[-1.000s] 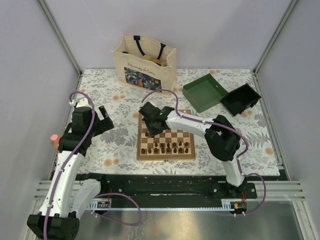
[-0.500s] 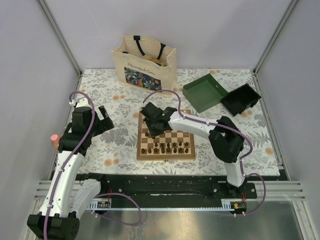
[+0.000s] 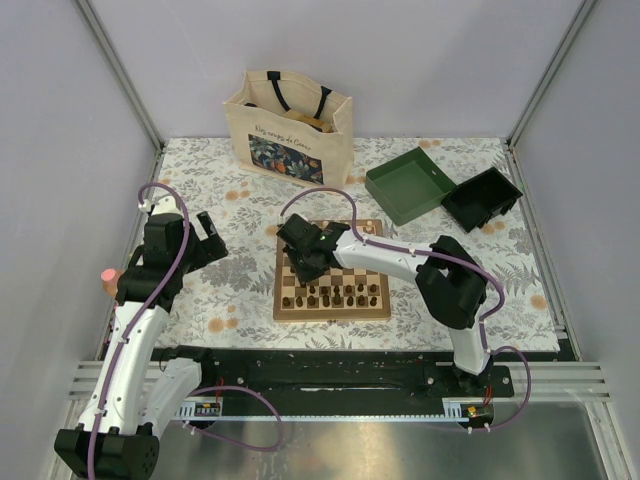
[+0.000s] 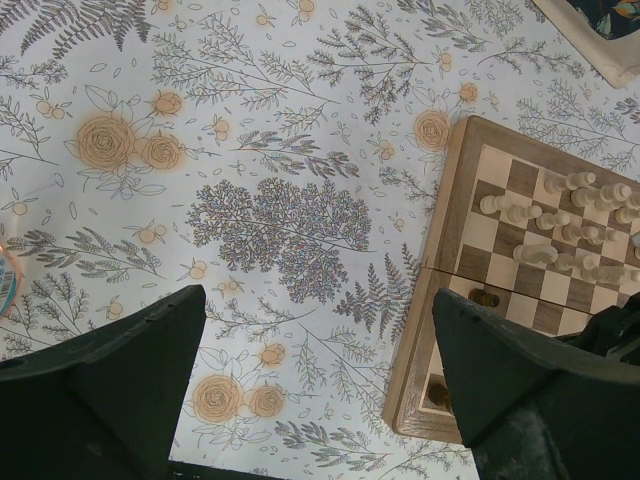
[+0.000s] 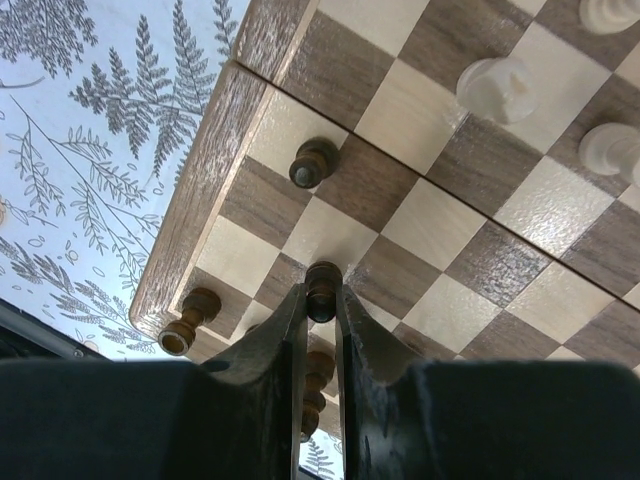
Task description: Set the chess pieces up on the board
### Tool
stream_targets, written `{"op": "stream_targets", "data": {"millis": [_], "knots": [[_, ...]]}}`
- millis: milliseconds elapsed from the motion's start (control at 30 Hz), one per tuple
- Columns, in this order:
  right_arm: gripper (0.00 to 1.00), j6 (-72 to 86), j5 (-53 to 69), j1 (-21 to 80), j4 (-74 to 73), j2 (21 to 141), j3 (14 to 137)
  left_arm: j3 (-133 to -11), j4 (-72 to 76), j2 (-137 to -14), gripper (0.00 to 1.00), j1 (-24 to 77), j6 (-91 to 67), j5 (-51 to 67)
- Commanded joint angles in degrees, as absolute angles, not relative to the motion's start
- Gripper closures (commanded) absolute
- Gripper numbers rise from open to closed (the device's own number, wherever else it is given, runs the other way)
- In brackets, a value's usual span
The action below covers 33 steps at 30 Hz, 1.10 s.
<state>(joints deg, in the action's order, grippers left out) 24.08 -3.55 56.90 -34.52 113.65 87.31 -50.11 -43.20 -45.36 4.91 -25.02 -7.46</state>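
The board [image 3: 330, 316] lies in the middle of the top view. In the lower middle of the right wrist view, the right gripper [image 5: 320, 298] is clenched on a dark piece [image 5: 322, 278] near the board's left edge. A second dark piece [image 5: 312, 162] stands just above it. Pale pieces [image 5: 495, 88] stand at the upper right. The left gripper [image 4: 320, 380] hangs released over the flowered cloth [image 4: 280, 220], left of the board.

top: right claw [image 3: 300, 265] hides board [image 3: 330, 313] squares beneath it | chess pieces [image 3: 335, 296] too small to type | right wrist: dark piece [image 5: 322, 283] base hidden between claw fingers [image 5: 285, 340] | left wrist: board cut off right of left claw [image 4: 315, 310]
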Motion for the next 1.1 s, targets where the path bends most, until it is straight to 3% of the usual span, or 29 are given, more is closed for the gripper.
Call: {"op": "stream_targets", "data": {"millis": [0, 733, 1067], "knots": [[0.81, 25.0, -2.7, 58.4, -33.7, 110.3, 86.6, -49.8, -41.0, -44.9, 0.01, 4.6, -24.4, -6.6], [0.80, 25.6, -2.2, 59.4, -33.4, 110.7, 86.0, -49.8, -40.9, -45.0, 0.01, 4.5, -24.4, -6.3], [0.76, 25.7, -2.1, 59.5, -33.4, 111.1, 86.4, -49.8, -40.9, -45.0, 0.01, 4.4, -24.4, -6.2]]}}
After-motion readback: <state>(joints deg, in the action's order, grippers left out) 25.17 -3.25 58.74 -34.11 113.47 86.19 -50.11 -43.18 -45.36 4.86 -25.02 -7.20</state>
